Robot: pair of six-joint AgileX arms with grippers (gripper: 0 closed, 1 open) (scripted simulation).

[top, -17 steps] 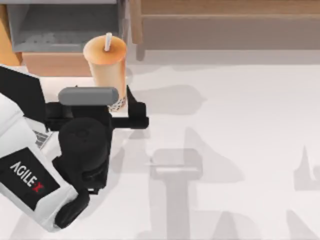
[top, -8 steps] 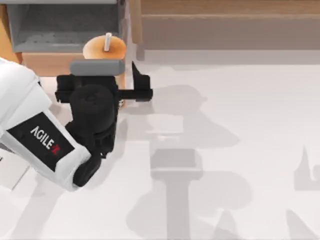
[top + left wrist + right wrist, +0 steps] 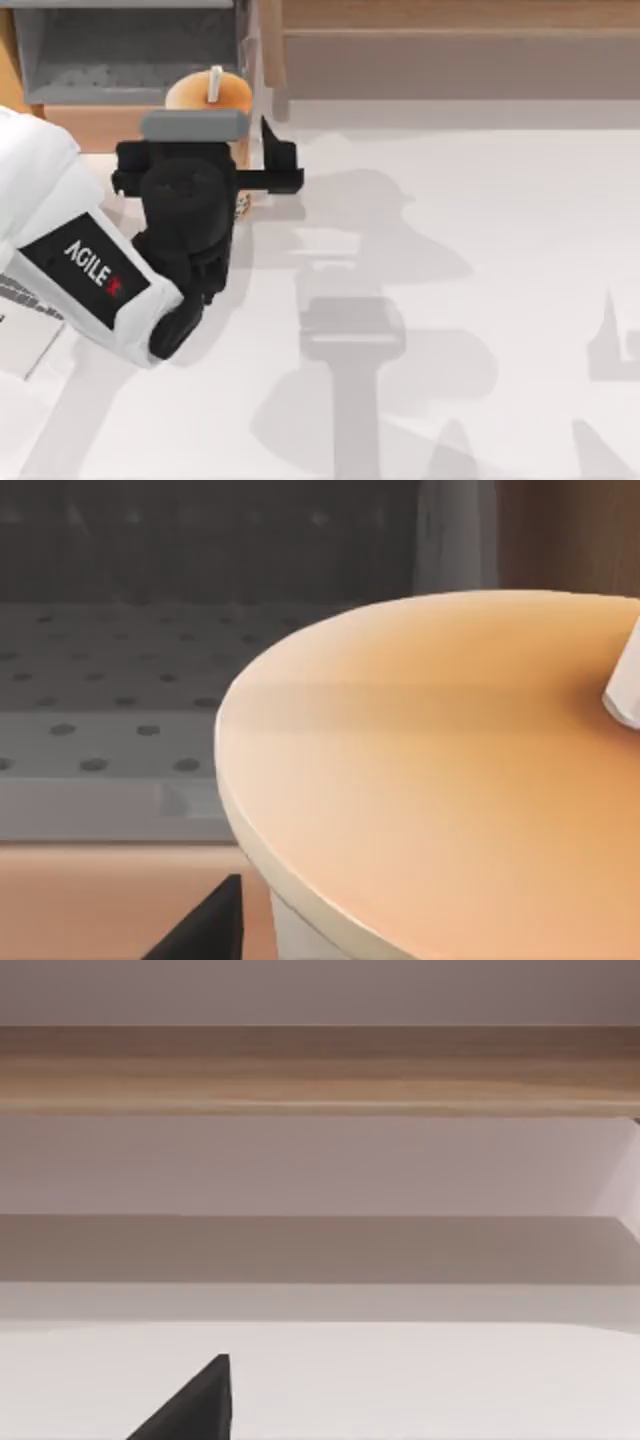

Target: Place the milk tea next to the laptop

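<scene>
Hanging over the milk tea (image 3: 208,93) with the left gripper (image 3: 195,165), at the far left of the white table (image 3: 450,250). Keeping the jaws wide open, one on each side of the cup, with a small gap showing beside the cup on the right. Not squeezing it yet. Standing the cup upright on the table, with its orange lid (image 3: 430,780) and white straw (image 3: 216,82) poking out past the black gripper in the top view. Showing the lid big and close in the left wrist view, with one dark finger (image 3: 205,925) just beside the cup wall and not touching it. Resting the laptop (image 3: 100,55) at the far left edge, with its grey keys (image 3: 100,680) partly hidden by the left arm in the top view. Parking the right gripper (image 3: 190,1410) low over the bare table, facing a wooden ledge (image 3: 320,1070). Cannot tell if that one is open or closed.
</scene>
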